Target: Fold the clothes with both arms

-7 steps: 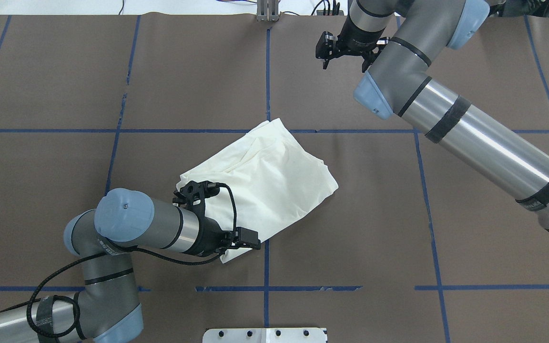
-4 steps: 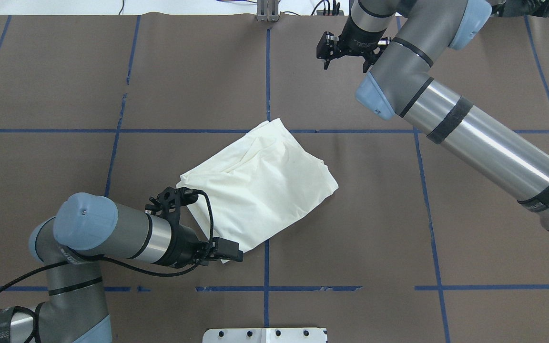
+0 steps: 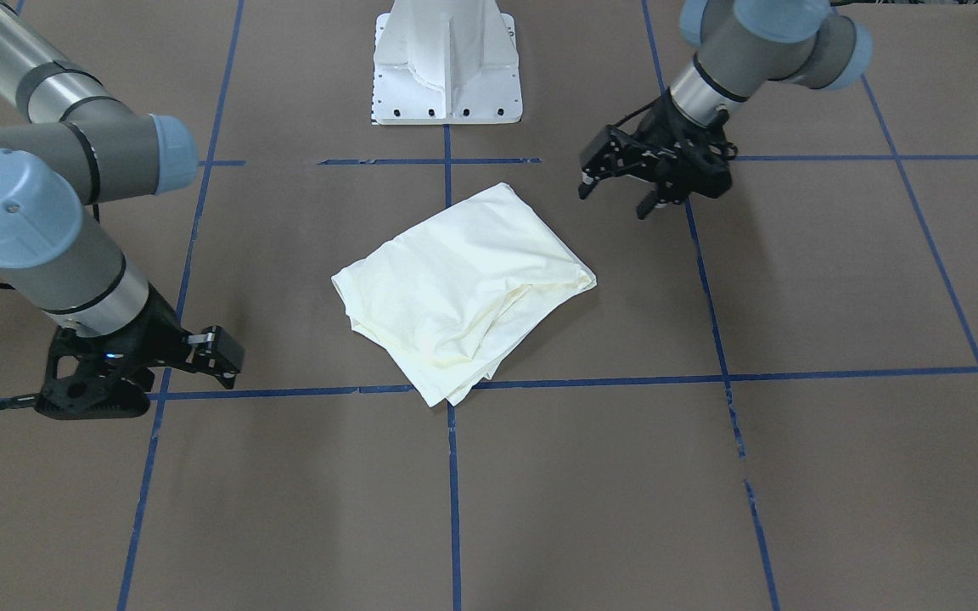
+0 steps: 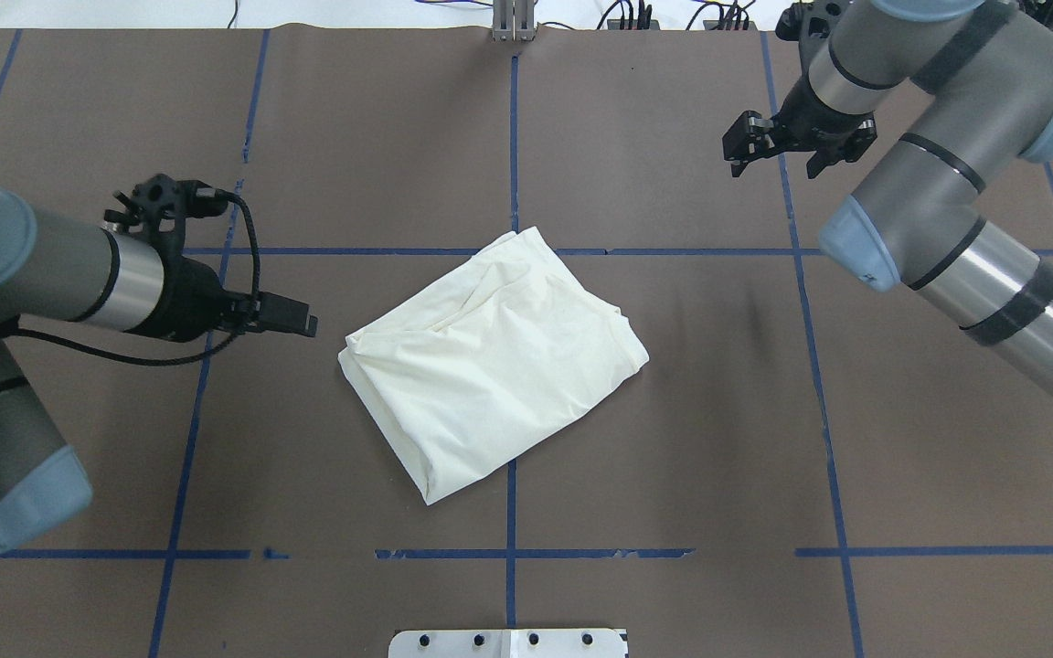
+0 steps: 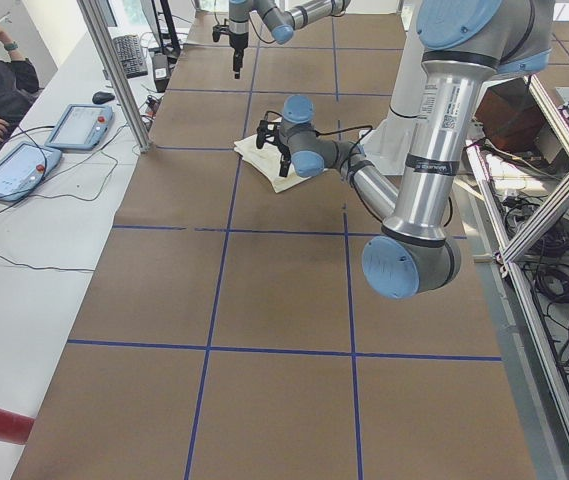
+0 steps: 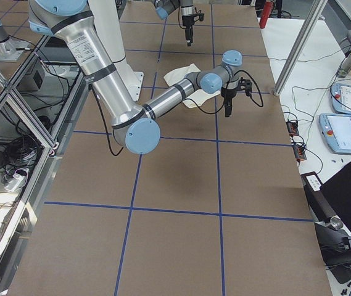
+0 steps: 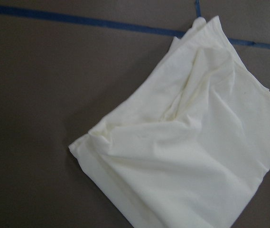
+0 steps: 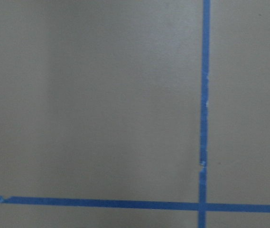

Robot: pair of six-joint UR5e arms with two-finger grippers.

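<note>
The cream-white shirt (image 4: 490, 361) lies folded into a compact slanted rectangle at the table's middle, plain side up, with no print showing. It also shows in the front-facing view (image 3: 463, 288) and fills the left wrist view (image 7: 196, 142). My left gripper (image 3: 615, 197) hangs above the table beside the shirt, off its left side. It is apart from the shirt, fingers parted and empty. My right gripper (image 4: 772, 169) hangs over bare table far to the shirt's right and back, fingers parted and empty. The right wrist view shows only table and blue tape.
Blue tape lines (image 4: 513, 128) grid the brown table cover. The white pedestal base (image 3: 446, 76) stands at the robot's edge. Beyond the far edge, an operators' desk holds tablets (image 5: 74, 125), and a metal post (image 5: 114, 70) stands at the table edge.
My left arm has drawn off the shirt's near left edge, back to the left and away. My right arm has swung further right. The shirt has not moved.
</note>
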